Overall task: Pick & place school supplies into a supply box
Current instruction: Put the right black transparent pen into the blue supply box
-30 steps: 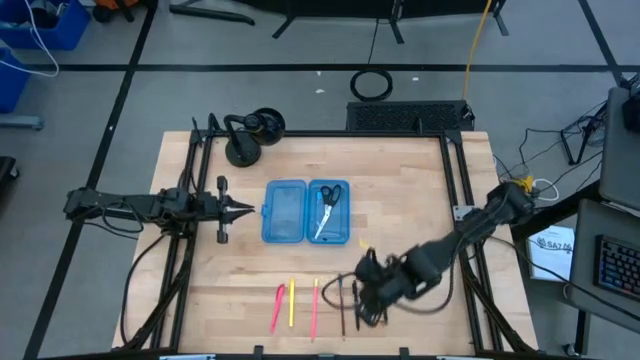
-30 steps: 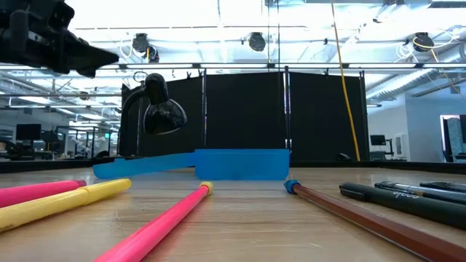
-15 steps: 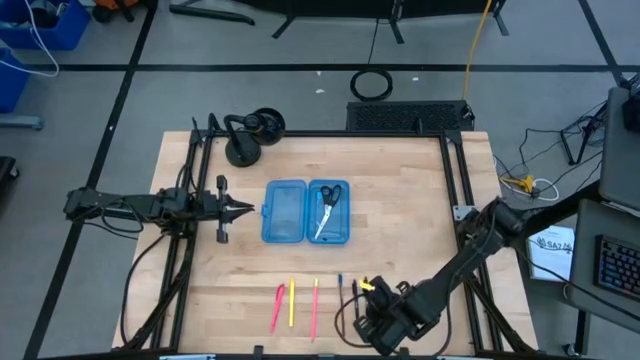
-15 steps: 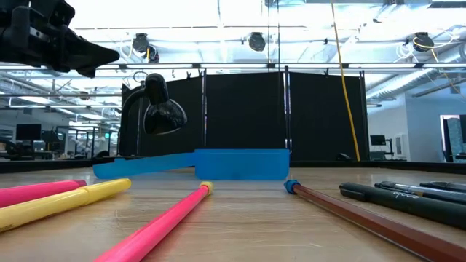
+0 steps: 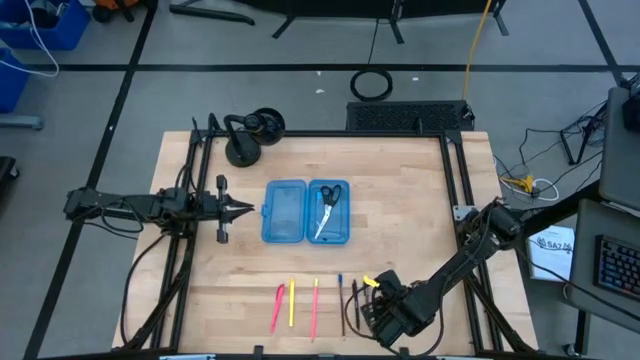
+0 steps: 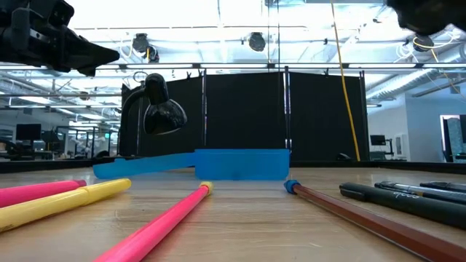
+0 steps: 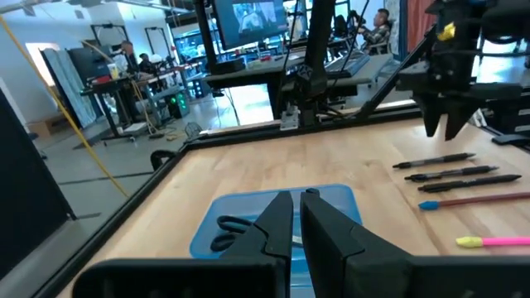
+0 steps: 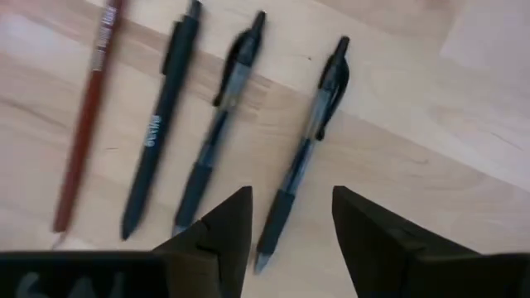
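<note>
The blue supply box (image 5: 305, 211) lies open at mid-table, with the scissors (image 5: 328, 208) in its right half. Near the front edge lie a pink pen (image 5: 278, 307), a yellow one (image 5: 291, 302), a red-pink one (image 5: 314, 307), a blue-tipped pencil (image 5: 340, 300) and black pens (image 8: 310, 132). My right gripper (image 8: 290, 219) hovers open above the black pens and touches none of them. It also shows in the high view (image 5: 377, 312). My left gripper (image 5: 245, 209) is shut and empty, level, just left of the box.
A black lamp on a round base (image 5: 245, 135) stands at the far left corner and also shows in the low view (image 6: 156, 109). Black rails (image 5: 190, 200) run along the table's left and right sides. Bare wood lies right of the box.
My right gripper has gone toward the table's near edge and now stands over the black pens. Its arm has come into the low view at the upper right. The pens, the box and my left arm have kept still.
</note>
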You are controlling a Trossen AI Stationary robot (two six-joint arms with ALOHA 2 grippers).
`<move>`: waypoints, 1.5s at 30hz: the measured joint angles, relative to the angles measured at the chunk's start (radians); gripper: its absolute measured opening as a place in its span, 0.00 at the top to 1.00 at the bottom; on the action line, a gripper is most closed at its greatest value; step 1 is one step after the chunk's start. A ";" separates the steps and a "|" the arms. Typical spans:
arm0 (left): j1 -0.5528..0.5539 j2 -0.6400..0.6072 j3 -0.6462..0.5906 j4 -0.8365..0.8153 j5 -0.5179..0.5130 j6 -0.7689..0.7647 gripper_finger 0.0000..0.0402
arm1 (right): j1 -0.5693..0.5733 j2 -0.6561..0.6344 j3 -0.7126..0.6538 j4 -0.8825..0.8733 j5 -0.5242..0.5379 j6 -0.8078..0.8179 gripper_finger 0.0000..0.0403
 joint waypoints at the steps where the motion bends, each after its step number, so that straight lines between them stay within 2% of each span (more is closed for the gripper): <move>1: 0.000 0.000 0.000 0.000 0.000 0.000 0.92 | 0.000 0.000 -0.010 0.006 -0.010 0.005 0.61; 5: 0.000 0.000 0.000 0.000 0.000 0.000 0.92 | 0.000 -0.001 -0.065 0.050 -0.015 0.042 0.63; 11: 0.000 0.000 0.000 0.000 0.000 0.000 0.92 | -0.007 -0.001 -0.175 0.307 -0.017 0.037 0.63; 15: 0.000 0.000 0.000 0.000 0.000 0.000 0.92 | -0.008 -0.007 -0.234 0.401 -0.036 0.034 0.65; 19: 0.000 0.000 0.000 0.000 0.000 0.000 0.92 | -0.011 -0.007 -0.291 0.402 -0.101 0.025 0.68; 23: 0.000 0.000 0.000 -0.001 0.000 0.000 0.92 | -0.011 -0.006 -0.338 0.390 -0.141 -0.057 0.72; 28: 0.000 0.000 0.000 0.000 0.000 0.000 0.92 | -0.012 -0.010 -0.394 0.387 -0.151 -0.137 0.79; 36: 0.000 0.000 0.000 -0.002 0.000 0.000 0.92 | -0.015 -0.017 -0.440 0.396 -0.151 -0.231 0.90; 41: 0.000 0.000 0.000 -0.002 0.000 0.001 0.92 | -0.015 -0.018 -0.443 0.414 -0.136 -0.265 0.91; 45: 0.000 0.000 0.000 -0.001 0.000 0.001 0.92 | -0.011 -0.018 -0.451 0.465 -0.072 -0.285 0.92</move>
